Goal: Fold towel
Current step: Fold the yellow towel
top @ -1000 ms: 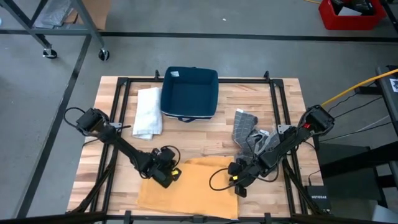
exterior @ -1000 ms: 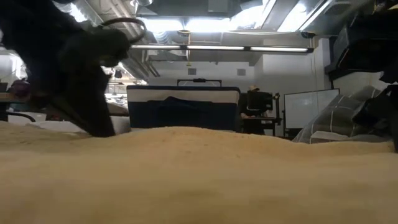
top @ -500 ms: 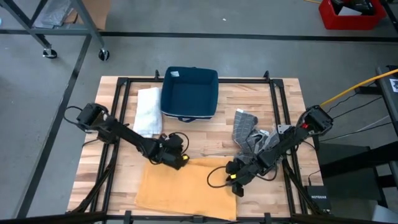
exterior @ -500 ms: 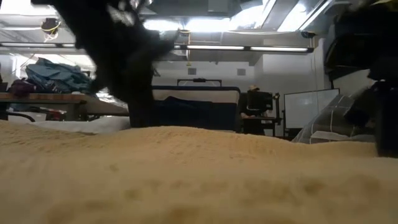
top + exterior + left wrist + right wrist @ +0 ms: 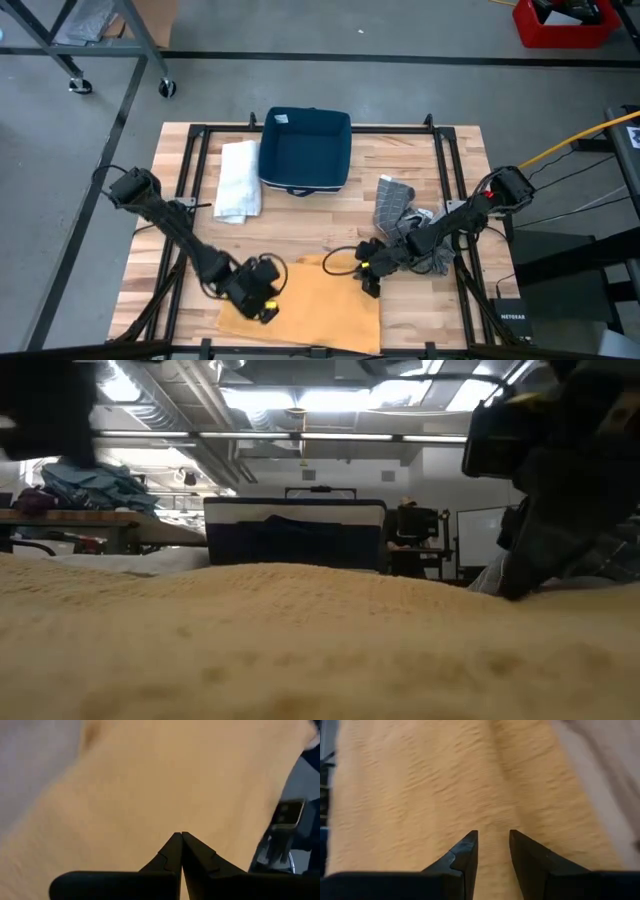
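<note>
A tan towel (image 5: 310, 305) lies spread flat on the wooden table near its front edge, and it fills the lower part of the low view (image 5: 300, 640). My left gripper (image 5: 266, 306) is shut and hangs over the towel's left part, with nothing between its fingers (image 5: 180, 835). My right gripper (image 5: 368, 286) stands open at the towel's far right corner, pointing slantwise down at the cloth (image 5: 491, 834). In the low view its fingers (image 5: 515, 585) come down behind the towel's hump. My right gripper's open fingers point slantwise down at the towel's far right corner (image 5: 490, 810), with the cloth showing through the gap. Whether the fingertips touch the cloth, I cannot tell.
A dark blue bin (image 5: 305, 150) stands at the far middle, with a folded white towel (image 5: 238, 180) to its left. Grey checked cloths (image 5: 398, 208) lie in a heap on the right, under my right arm. Black frame rails (image 5: 190, 190) run along the table's sides.
My left gripper, still shut, swung toward the towel's far edge, then came back toward the near left and rose. My right gripper, still open, moved along the towel's right side toward the far edge and a little left.
</note>
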You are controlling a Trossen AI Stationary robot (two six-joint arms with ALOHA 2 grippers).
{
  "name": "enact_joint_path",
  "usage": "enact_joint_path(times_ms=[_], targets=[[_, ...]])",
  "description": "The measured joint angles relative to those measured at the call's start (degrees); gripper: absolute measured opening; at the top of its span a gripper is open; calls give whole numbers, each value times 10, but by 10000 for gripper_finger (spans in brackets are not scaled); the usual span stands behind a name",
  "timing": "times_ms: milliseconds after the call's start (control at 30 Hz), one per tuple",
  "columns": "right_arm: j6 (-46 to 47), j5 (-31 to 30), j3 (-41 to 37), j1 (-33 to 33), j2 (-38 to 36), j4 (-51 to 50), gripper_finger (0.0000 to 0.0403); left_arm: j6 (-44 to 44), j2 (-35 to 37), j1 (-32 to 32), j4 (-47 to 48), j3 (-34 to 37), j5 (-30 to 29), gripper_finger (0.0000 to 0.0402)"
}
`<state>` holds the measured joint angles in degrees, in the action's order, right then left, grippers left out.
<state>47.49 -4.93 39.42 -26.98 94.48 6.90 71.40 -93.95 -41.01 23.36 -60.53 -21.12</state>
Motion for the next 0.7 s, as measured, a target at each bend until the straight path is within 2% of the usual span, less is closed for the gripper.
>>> enact_joint_path(times_ms=[200, 400, 567, 700], targets=[[0, 4, 0, 24, 0, -21, 115, 120, -44, -50, 1, 0, -3, 0], [2, 41, 0, 26, 0, -48, 115, 213, -91, -68, 4, 1, -4, 0], [22, 72, 1, 26, -1, -64, 115, 242, -125, -54, 15, -1, -8, 0], [23, 78, 1, 26, -1, -66, 115, 227, -143, -29, 15, -2, -6, 0]])
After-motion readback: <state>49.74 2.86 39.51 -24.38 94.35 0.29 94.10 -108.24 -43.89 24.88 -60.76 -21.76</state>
